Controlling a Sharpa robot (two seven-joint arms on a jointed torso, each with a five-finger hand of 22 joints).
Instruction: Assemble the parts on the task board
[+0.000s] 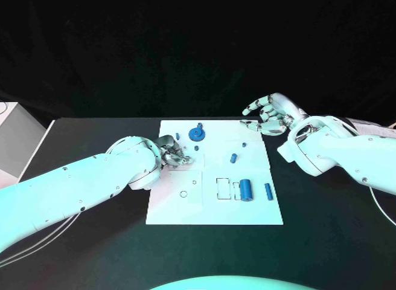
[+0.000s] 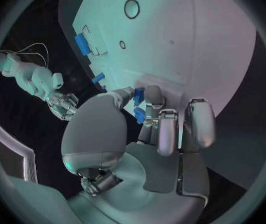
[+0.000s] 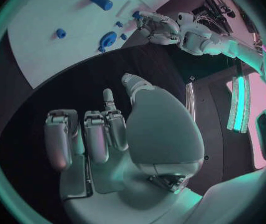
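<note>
Head view: white task board [image 1: 176,208] lies flat in the middle of the black table [image 1: 93,254]. No brand, label or writing is legible on the board, the parts or the arms.

Left hand [image 1: 174,154] sits over the board's left-centre area. In the left wrist view the left hand [image 2: 147,115] has its fingers curled together around a small blue part [image 2: 138,104], which shows between the thumb and the neighbouring fingertips; the hand pinches that part over the board. Whether the part touches the board cannot be told.

Right hand [image 1: 272,115] hovers off the board's far right corner, over the table. Right wrist view shows the right hand [image 3: 117,134] with its fingers apart and slightly bent, holding nothing.

Parts on the board, head view:
- blue round piece with an upright peg [image 1: 197,133], near the far edge, just beyond the left hand.
- small blue peg [image 1: 233,159], centre, lying flat.
- tiny dark blue piece [image 1: 242,144], just beyond that peg.
- blue cylinder [image 1: 246,188], on its side, just right of an outlined rectangular slot [image 1: 223,188].
- slim blue pin [image 1: 268,191], right of the cylinder, apart from it.
- small ring outline [image 1: 182,194] on the board's left half.
</note>
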